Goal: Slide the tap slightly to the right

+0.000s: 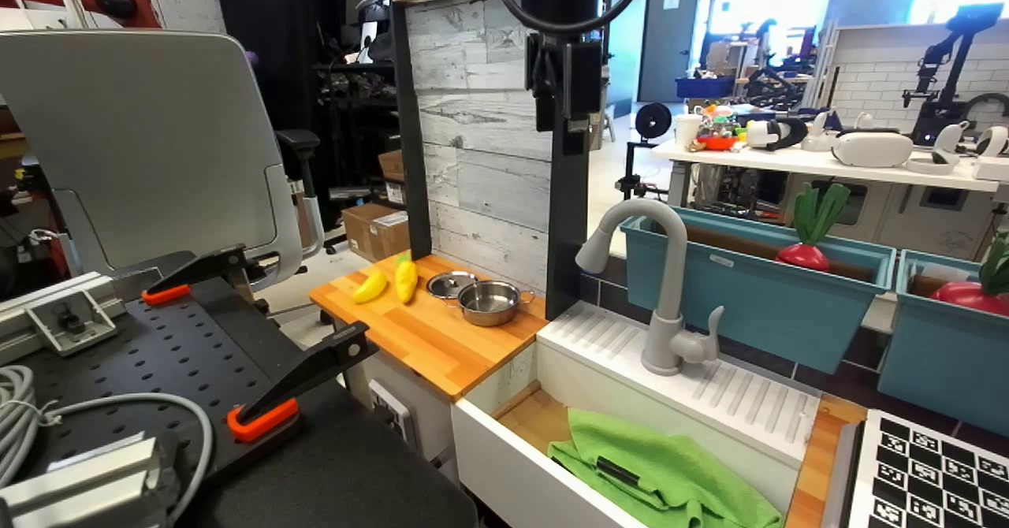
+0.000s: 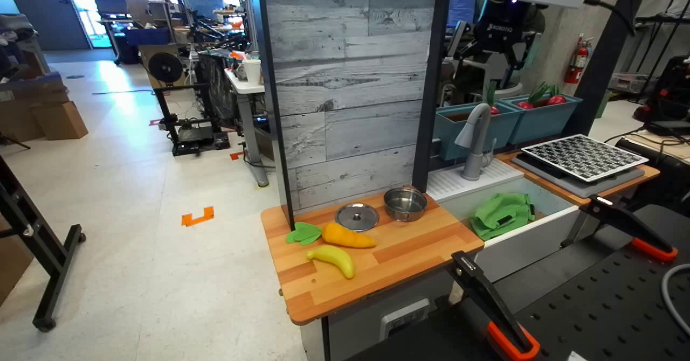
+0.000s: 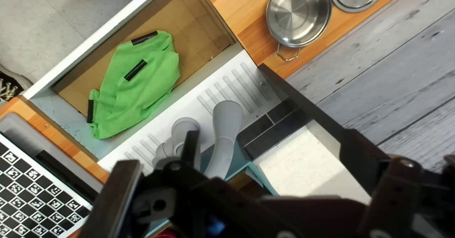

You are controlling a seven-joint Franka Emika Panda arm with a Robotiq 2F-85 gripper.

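Note:
The tap (image 1: 672, 276) is a tall grey gooseneck standing on the white ribbed ledge behind the sink, with its spout arching down and a small side lever. It also shows in an exterior view (image 2: 474, 151). In the wrist view I see the tap's spout (image 3: 226, 124) from above; a dark gripper part covers some of its base and lever. My gripper (image 1: 563, 124) hangs above the tap, apart from it, near the panel's dark post. It also shows in an exterior view (image 2: 482, 80). In the wrist view my gripper (image 3: 280, 156) has its fingers spread, with nothing held between them.
The sink (image 1: 504, 441) holds a green cloth (image 1: 670, 465). A grey plank panel (image 1: 485, 142) stands beside the tap. Teal planters (image 1: 757, 299) are behind it. A metal pot (image 1: 490, 305), lid, toy banana and toy carrot lie on the wooden counter (image 1: 410, 339). A checkered board (image 2: 585, 156) lies on the far counter.

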